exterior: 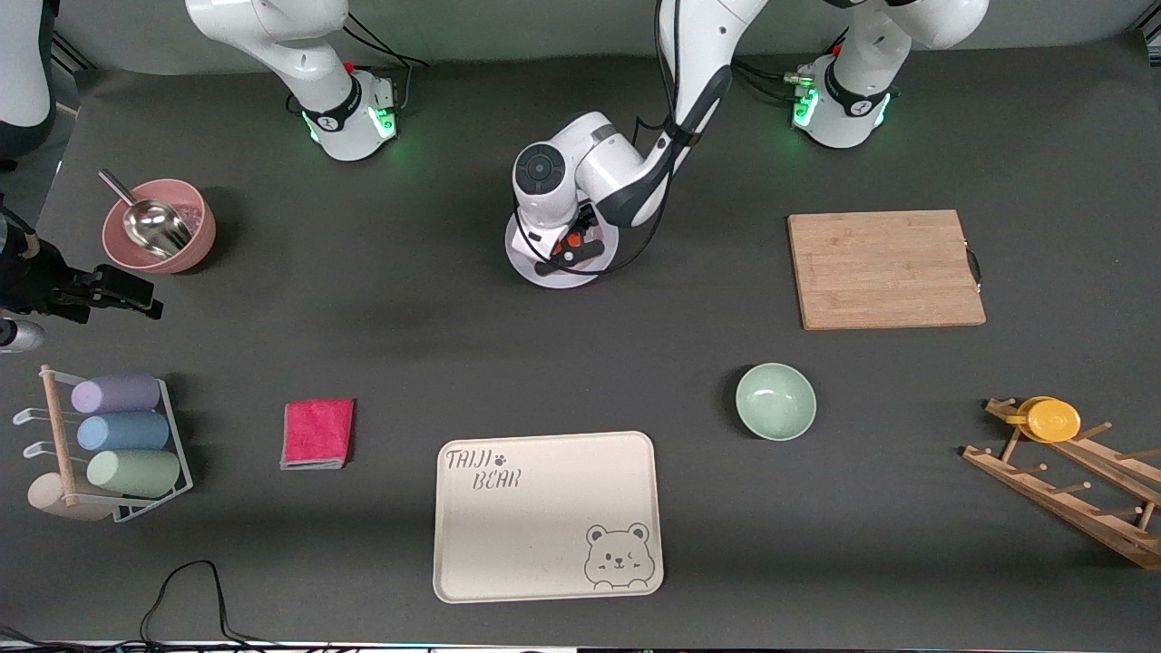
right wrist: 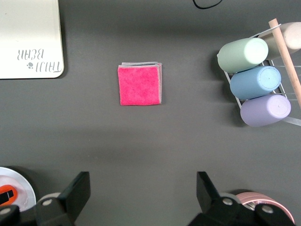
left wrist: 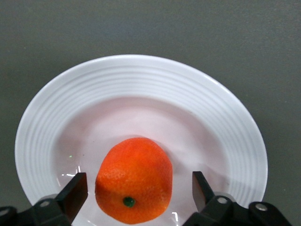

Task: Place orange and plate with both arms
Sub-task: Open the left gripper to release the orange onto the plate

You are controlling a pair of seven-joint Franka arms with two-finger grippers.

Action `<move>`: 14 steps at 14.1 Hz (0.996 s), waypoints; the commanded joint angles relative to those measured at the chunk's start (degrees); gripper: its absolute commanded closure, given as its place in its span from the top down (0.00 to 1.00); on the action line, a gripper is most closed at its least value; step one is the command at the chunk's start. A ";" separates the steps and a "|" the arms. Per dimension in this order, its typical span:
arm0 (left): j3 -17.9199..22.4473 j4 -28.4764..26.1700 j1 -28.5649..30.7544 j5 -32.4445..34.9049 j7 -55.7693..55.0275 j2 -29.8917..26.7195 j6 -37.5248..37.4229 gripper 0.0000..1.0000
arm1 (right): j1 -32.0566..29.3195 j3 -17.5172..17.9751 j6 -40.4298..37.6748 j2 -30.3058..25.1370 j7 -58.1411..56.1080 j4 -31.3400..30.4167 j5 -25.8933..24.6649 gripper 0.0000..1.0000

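The white plate (exterior: 544,272) lies mid-table, farther from the front camera than the bear tray. On it rests the orange (exterior: 573,240), which the left wrist view shows as a bumpy round orange (left wrist: 134,165) in the plate's (left wrist: 141,70) well. My left gripper (exterior: 567,249) hangs low over the plate, open. In the left wrist view the left gripper (left wrist: 138,182) has one finger on each side of the fruit, with a gap to both. My right gripper (right wrist: 142,186) is open, high over bare mat, holding nothing. It is at the left edge of the front view.
A cutting board (exterior: 884,268) and green bowl (exterior: 775,401) lie toward the left arm's end. The bear tray (exterior: 547,515) and pink cloth (exterior: 317,433) lie nearer the front camera. A cup rack (exterior: 118,444) and pink bowl with scoop (exterior: 159,225) stand at the right arm's end.
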 commanded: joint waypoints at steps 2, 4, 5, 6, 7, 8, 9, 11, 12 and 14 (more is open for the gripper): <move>1.78 1.04 1.08 0.85 0.88 -3.85 -5.58 1.00 | 0.64 -0.29 0.06 -1.34 1.38 -1.19 0.86 1.00; 1.88 1.21 5.99 0.67 5.87 -9.55 -12.34 1.00 | 0.90 -0.12 -0.03 -2.04 1.46 -1.89 0.86 1.00; 1.88 1.21 8.89 0.67 7.73 -12.71 -15.25 1.00 | 1.08 0.06 -0.20 -2.65 1.55 -2.33 0.86 1.00; 1.88 1.56 11.96 0.84 9.05 -15.44 -17.19 1.00 | 2.21 0.06 -0.12 -3.53 1.64 -3.38 0.94 1.00; 2.31 2.87 13.99 2.41 9.06 -17.21 -18.86 1.00 | 3.18 0.06 -0.03 -4.32 3.12 -4.26 0.94 1.00; 3.97 4.97 15.58 6.69 9.06 -18.10 -21.66 1.00 | 4.23 0.15 0.06 -4.94 5.40 -5.14 0.94 1.00; 5.64 8.13 17.16 10.82 9.41 -18.28 -25.00 1.00 | 6.94 0.15 0.32 -5.81 7.86 -6.11 0.94 1.00; 7.58 10.18 22.51 13.76 14.64 -18.89 -30.11 1.00 | 10.90 0.15 0.50 -6.78 11.55 -7.17 0.94 1.00; 7.85 10.35 26.63 13.59 21.56 -19.77 -31.09 1.00 | 13.71 0.06 1.20 -7.66 13.66 -8.30 0.94 1.00; 7.85 10.35 34.37 13.33 32.31 -21.18 -33.98 1.00 | 18.28 0.15 4.52 -10.99 17.79 -13.47 0.94 1.00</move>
